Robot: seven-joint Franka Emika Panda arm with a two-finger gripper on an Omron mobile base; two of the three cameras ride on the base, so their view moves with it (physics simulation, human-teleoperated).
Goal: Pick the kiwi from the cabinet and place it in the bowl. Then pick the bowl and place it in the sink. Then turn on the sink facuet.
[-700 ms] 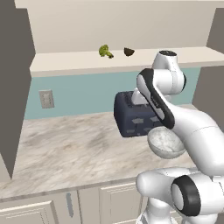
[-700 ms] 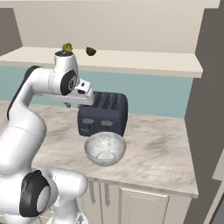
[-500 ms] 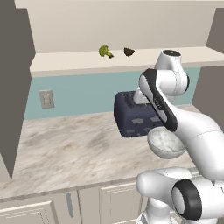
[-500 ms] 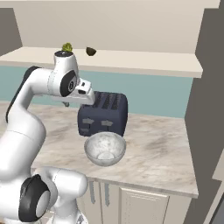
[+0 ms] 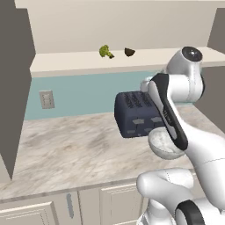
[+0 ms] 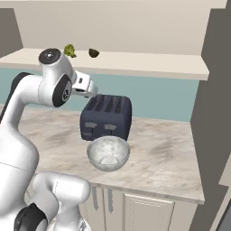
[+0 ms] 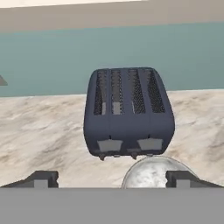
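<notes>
Fingers spread, facing toaster.

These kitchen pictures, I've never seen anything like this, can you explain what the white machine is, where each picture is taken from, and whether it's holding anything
The white machine is a robot arm in a simulated kitchen. Two pictures come from cameras behind it, left and right. The third looks out from its hand: the tool shows as two dark tips spread wide, open and holding nothing. On the marble counter stand a dark blue toaster and, in front of it, a speckled grey bowl. On the pale cabinet shelf above lie a small brown kiwi and a green broccoli floret.
</notes>
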